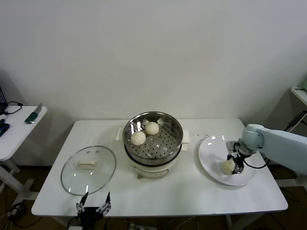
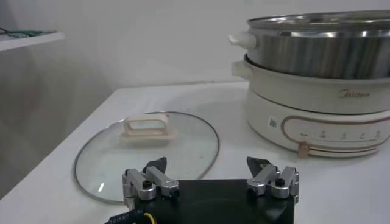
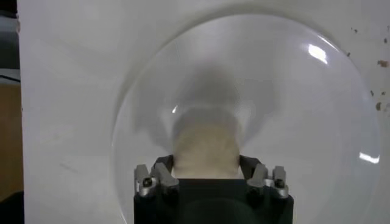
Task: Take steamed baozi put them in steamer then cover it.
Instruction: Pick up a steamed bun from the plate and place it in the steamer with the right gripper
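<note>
Head view shows the right gripper (image 1: pixel 234 164) clenched around a baozi (image 1: pixel 227 166) on the plate (image 1: pixel 211 158), at three o'clock from the steamer (image 1: pixel 153 140) holding two buns, while the left gripper (image 1: pixel 93 207) waits released near the cover (image 1: pixel 88 169).

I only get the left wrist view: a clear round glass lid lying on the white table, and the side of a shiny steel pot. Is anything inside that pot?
Observer: Yes. The head view shows two small round cream-white buns in the shiny perforated steel steamer basket.
Visitor: Where is the other arm?
Observer: The right gripper is down over a flat round white plate, on the robot's right of the steamer.
Visitor: Is there food on that plate?
Observer: A third cream-white bun lies on it, right at that gripper.
</note>
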Controlling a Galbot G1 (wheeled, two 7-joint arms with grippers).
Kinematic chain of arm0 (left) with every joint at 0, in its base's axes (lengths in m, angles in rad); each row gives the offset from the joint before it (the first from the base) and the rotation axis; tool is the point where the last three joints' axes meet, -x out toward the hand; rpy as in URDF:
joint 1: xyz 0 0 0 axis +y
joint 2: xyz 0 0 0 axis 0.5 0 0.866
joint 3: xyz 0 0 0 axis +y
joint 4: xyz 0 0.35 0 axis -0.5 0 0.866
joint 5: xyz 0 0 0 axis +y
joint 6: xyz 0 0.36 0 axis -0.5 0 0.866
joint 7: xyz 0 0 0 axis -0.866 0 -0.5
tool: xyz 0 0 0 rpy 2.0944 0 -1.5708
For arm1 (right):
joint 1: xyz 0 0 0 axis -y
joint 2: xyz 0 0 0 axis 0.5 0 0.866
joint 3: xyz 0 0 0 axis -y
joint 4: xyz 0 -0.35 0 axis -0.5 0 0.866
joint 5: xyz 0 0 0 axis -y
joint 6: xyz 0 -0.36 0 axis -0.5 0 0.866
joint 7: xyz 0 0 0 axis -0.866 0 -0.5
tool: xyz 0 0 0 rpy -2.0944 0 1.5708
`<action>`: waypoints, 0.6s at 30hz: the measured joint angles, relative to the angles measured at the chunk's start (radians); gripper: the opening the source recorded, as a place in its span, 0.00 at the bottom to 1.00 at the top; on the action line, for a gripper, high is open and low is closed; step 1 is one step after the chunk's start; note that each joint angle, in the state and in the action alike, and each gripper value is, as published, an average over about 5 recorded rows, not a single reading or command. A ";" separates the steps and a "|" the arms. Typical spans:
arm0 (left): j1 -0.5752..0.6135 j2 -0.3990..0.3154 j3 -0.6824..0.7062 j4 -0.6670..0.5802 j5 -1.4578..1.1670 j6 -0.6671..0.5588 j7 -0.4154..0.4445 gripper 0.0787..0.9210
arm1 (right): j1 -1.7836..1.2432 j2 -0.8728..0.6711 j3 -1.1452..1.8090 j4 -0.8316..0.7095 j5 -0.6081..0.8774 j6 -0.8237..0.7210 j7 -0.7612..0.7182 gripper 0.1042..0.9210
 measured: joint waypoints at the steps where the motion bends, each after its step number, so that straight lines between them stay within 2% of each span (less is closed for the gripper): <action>1: 0.001 0.000 0.001 0.000 0.001 0.000 0.000 0.88 | 0.009 0.000 -0.005 0.003 -0.002 0.003 -0.003 0.74; 9: 0.003 -0.001 0.005 -0.003 0.005 -0.001 -0.001 0.88 | 0.179 0.027 -0.100 0.049 0.003 0.079 -0.051 0.74; 18: 0.004 -0.001 0.014 -0.007 0.015 0.001 0.000 0.88 | 0.468 0.142 -0.202 0.115 0.088 0.237 -0.110 0.74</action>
